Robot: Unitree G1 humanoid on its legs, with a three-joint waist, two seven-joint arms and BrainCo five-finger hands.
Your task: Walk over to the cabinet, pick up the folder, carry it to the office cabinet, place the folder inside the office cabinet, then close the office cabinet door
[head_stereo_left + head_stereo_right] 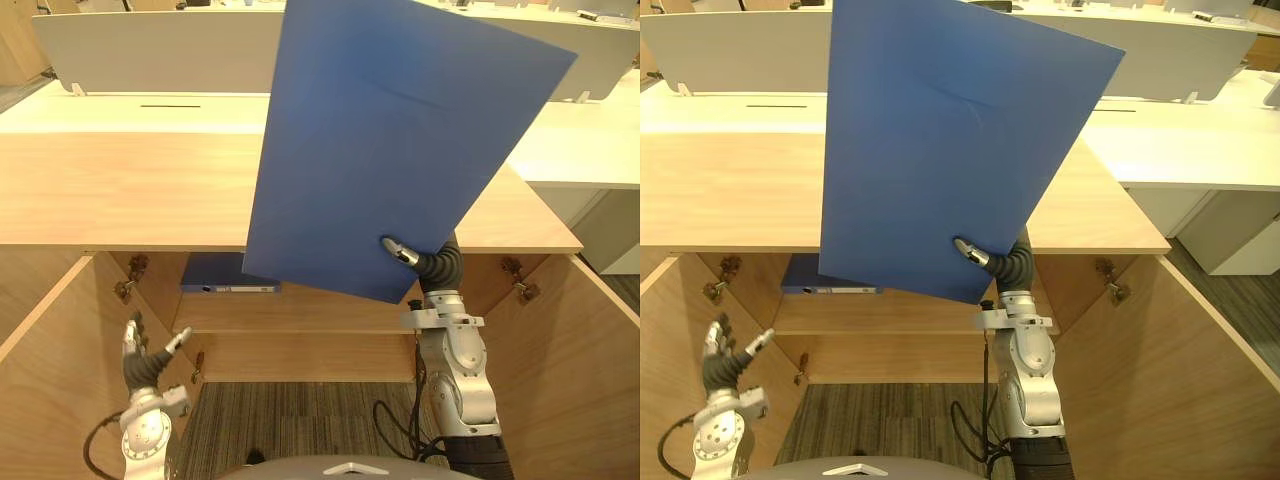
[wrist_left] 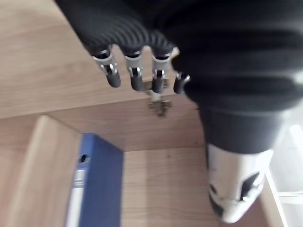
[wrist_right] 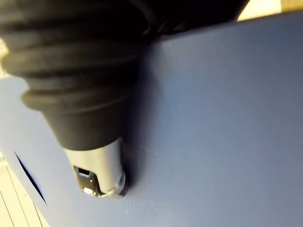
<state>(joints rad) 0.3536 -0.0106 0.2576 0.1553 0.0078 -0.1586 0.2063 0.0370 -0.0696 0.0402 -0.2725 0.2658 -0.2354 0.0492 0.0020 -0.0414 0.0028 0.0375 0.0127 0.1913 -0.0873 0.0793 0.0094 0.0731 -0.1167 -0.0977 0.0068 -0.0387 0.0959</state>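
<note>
A large flat blue folder (image 1: 390, 140) stands tilted upright in front of the wooden cabinet top (image 1: 120, 190). My right hand (image 1: 428, 262) pinches its lower edge, thumb (image 1: 398, 250) pressed on the near face; the same thumb (image 3: 99, 175) lies against the blue sheet (image 3: 222, 123) in the right wrist view. My left hand (image 1: 142, 362) hangs low at the left with relaxed, spread fingers (image 2: 135, 75), holding nothing. The cabinet below stands with both doors swung wide.
Another blue binder (image 1: 229, 274) lies on the cabinet's inner shelf (image 1: 300, 315), also seen as binder (image 2: 97, 184). Door panels (image 1: 590, 370) flank the opening on both sides. White desks and grey partition screens (image 1: 150, 50) stand behind the cabinet.
</note>
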